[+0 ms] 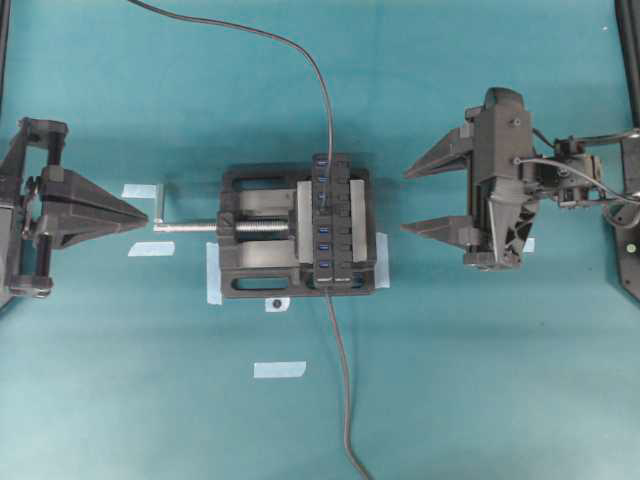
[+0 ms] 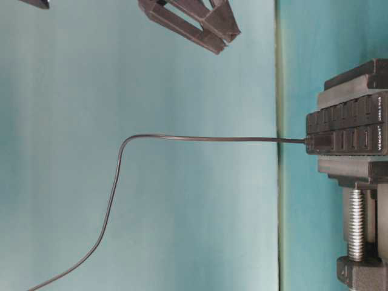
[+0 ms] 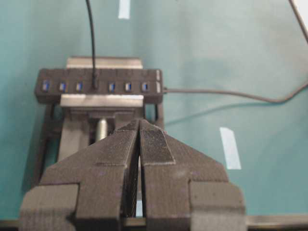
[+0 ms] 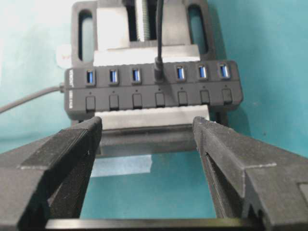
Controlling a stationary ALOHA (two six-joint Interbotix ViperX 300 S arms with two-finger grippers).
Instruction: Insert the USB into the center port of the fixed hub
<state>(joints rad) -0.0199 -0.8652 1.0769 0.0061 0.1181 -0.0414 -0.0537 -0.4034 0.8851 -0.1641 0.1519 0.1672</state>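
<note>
The fixed hub [image 1: 338,240] is a long black bar with blue slots, clamped in a vise at the table's middle. The USB [image 1: 326,196] is a small black plug standing in the middle slot, three blue slots on each side of it [image 4: 158,63] [image 3: 95,84]. It covers the center port. Its thin cable [image 1: 300,50] runs off the far edge. My left gripper [image 1: 147,213] is shut and empty, left of the vise screw. My right gripper [image 1: 408,200] is open and empty, just right of the hub. In the right wrist view its fingers [image 4: 91,127] point toward the hub [image 4: 125,103].
The black vise [image 1: 255,270] has a silver screw with a handle [image 1: 190,227] pointing at the left gripper. The hub's own cable [image 1: 345,400] trails to the near edge. Pale tape strips [image 1: 279,369] lie on the teal mat around the vise.
</note>
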